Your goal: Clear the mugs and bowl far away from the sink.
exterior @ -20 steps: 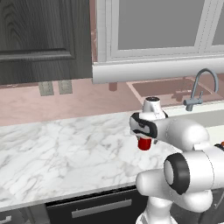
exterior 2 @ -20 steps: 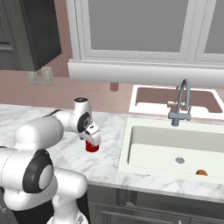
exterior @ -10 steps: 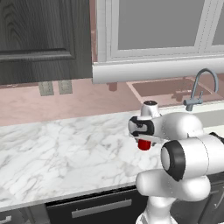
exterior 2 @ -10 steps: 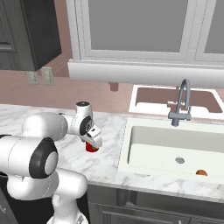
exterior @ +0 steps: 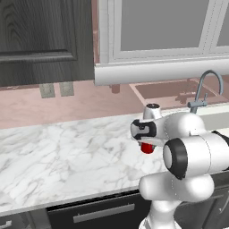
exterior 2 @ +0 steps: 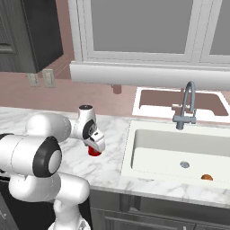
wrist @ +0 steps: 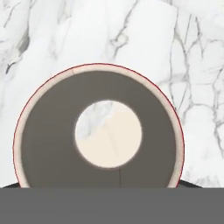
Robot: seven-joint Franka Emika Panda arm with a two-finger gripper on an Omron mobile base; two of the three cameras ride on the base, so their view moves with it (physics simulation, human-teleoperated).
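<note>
Hand view looked straight down into red mug [wrist: 98, 131]: round pale rim, dark inner wall, pale bottom. Jaw state could not be told; fingertips hidden at frame bottom. Mug stood on white marble counter [wrist: 175, 52]. Left base view: gripper [exterior: 146, 144] just above mug [exterior: 147, 148], red showing below hand, mid-counter [exterior: 58, 156]. Right base view: mug [exterior 2: 94, 152] under gripper [exterior 2: 94, 146], left of white sink [exterior 2: 148, 157], apart from it. Grey faucet [exterior 2: 187, 105] behind basin. Small orange thing [exterior 2: 206, 177] lay in basin near drain [exterior 2: 184, 165].
</note>
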